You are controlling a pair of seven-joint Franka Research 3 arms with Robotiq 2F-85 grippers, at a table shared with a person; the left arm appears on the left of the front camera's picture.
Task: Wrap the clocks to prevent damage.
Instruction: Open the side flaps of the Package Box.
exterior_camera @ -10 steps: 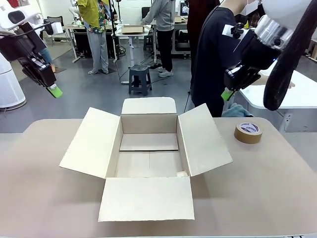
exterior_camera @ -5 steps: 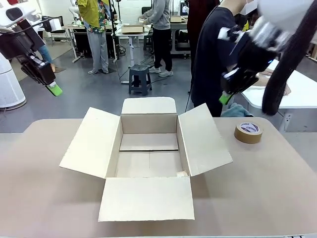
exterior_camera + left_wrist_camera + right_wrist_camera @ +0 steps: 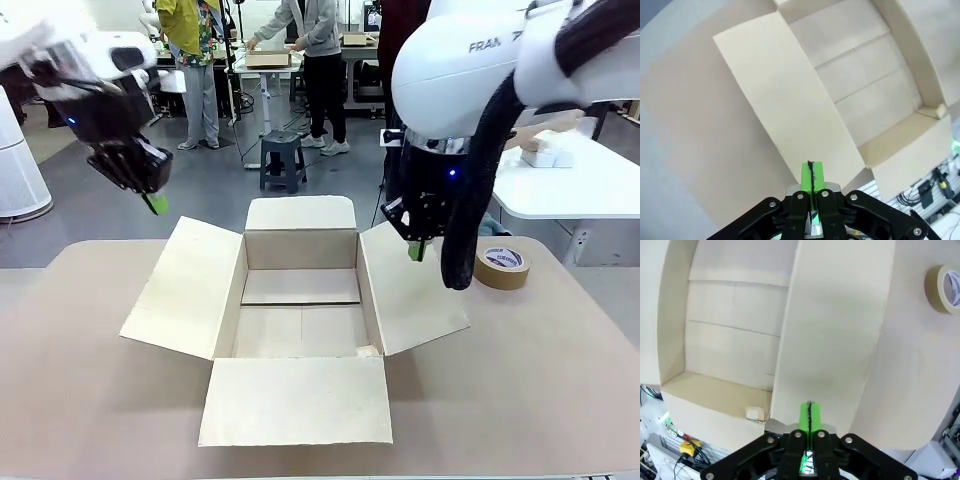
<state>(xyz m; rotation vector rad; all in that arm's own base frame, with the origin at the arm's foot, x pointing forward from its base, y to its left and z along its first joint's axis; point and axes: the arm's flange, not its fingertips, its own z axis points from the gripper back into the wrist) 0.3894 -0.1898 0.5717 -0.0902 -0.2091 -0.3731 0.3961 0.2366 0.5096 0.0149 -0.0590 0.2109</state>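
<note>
1. The cardboard box (image 3: 300, 250) sits in the middle of the table (image 3: 540, 380), its mouth pointing straight up. All 4 flaps are folded outward: left, right, far and near.
2. The floor of the box looks nearly square, so I cannot tell its long axis.
3. It is plain pale brown, with fold seams across its floor and a small pale scrap (image 3: 370, 350) in the near right corner.
4. The left gripper (image 3: 155, 204) hangs in the air above the outer edge of the left flap, green pads pressed together on nothing.
5. The right gripper (image 3: 415, 250) hangs over the right flap, pointing down, pads likewise pressed together and holding nothing.
6. A tape roll (image 3: 501, 266) lies flat on the table, right of the box and apart from it.
</note>
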